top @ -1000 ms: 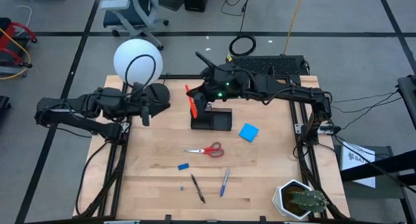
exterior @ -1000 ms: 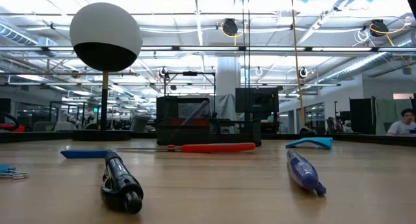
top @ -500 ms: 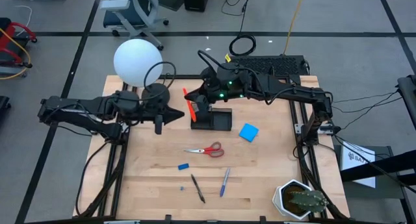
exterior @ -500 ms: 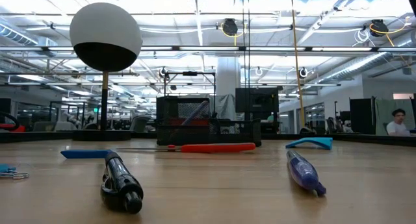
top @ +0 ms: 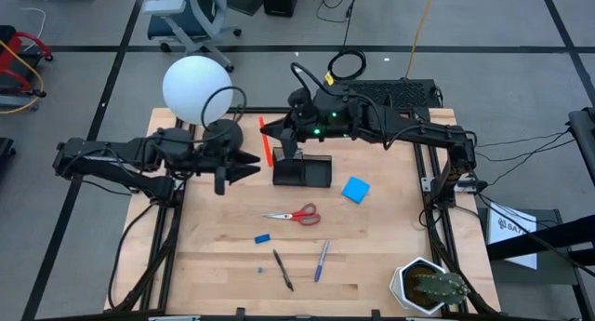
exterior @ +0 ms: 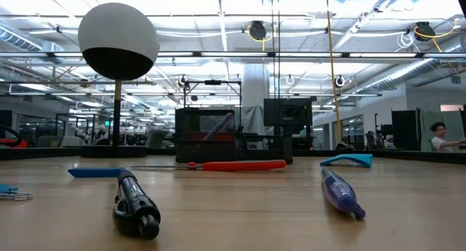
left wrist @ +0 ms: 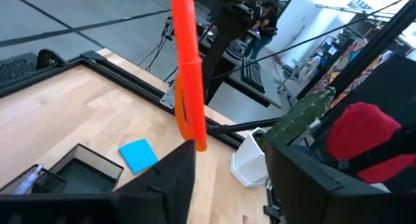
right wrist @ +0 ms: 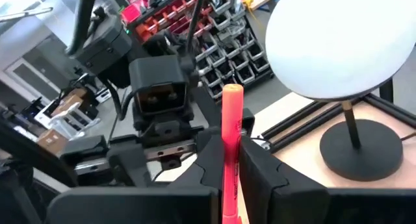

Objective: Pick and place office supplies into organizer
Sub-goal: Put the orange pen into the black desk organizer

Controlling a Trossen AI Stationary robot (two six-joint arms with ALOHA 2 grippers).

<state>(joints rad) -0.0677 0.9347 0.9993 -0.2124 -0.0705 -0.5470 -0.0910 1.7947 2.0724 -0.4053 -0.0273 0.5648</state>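
Note:
My right gripper [top: 282, 142] is shut on an orange pen [top: 266, 141], held in the air just left of the black organizer [top: 302, 171]. My left gripper [top: 249, 163] stands open a little left of the pen, pointing toward it and touching nothing; the pen [left wrist: 189, 74] shows beyond its fingers. Flat on the table lie the blue pad [top: 355, 189], red-handled scissors [top: 294, 214], a small blue eraser [top: 262, 238], a black pen [top: 284, 271] and a blue pen [top: 321, 260]. My right gripper pinches the orange pen's shaft [right wrist: 230, 152] between its two fingers [right wrist: 209, 164], which lie across the pen. One end of the pen [right wrist: 233, 91] sticks out well past the fingers. The pen is lifted clear of the table and the organizer.
A lamp with a white globe [top: 196, 88] and a round black base [top: 223, 133] stands at the far left, close behind my left gripper. A potted cactus [top: 429, 286] sits at the near right corner. Bare wood lies between the scissors and the organizer.
My left gripper has gone toward the table's right edge, close to the orange pen, and has opened. My right gripper has shifted a little toward the far edge with the pen, still shut on it.

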